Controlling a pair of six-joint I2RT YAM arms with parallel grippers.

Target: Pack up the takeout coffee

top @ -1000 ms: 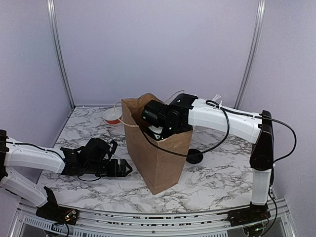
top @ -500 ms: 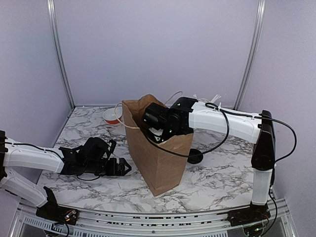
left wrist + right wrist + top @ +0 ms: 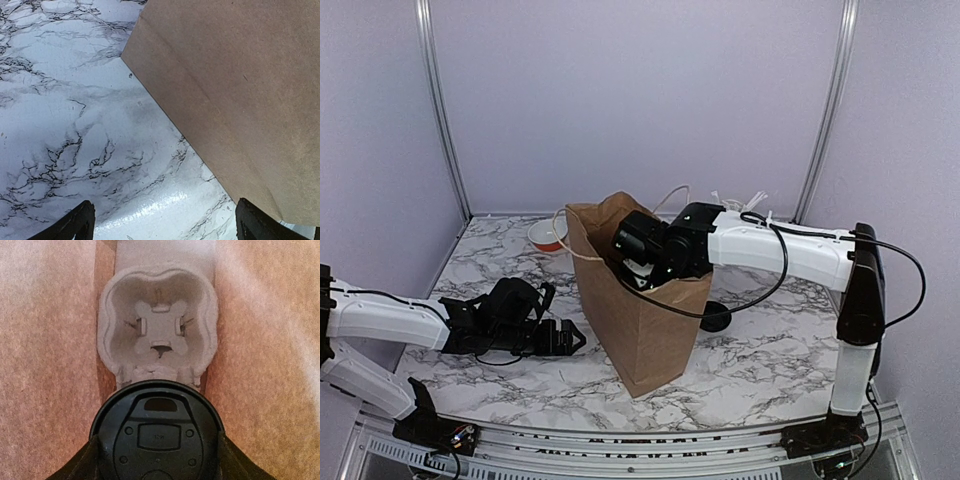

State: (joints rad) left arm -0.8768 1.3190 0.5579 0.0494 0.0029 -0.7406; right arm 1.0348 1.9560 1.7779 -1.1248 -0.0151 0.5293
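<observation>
A brown paper bag [image 3: 642, 320] stands open in the middle of the table. My right gripper [image 3: 640, 262] reaches down into its mouth. In the right wrist view my right gripper [image 3: 157, 462] is shut on the takeout coffee, whose round black lid [image 3: 157, 432] fills the space between the two fingers [image 3: 82, 464]. The white cup under the lid is hidden. Below it, on the bag's floor, lies a moulded-pulp carrier [image 3: 157, 325] with an empty cup well. My left gripper [image 3: 568, 340] rests open on the table, just left of the bag's base [image 3: 240, 90], holding nothing.
A red and white bowl [image 3: 547, 236] sits behind the bag at the left. A black round object [image 3: 715, 318] lies on the marble to the bag's right. White stirrers [image 3: 740, 198] stick up at the back right. The bag's walls [image 3: 45, 365] close in on both sides of the cup.
My right gripper has sunk a little deeper into the bag with the coffee. The left arm has not moved.
</observation>
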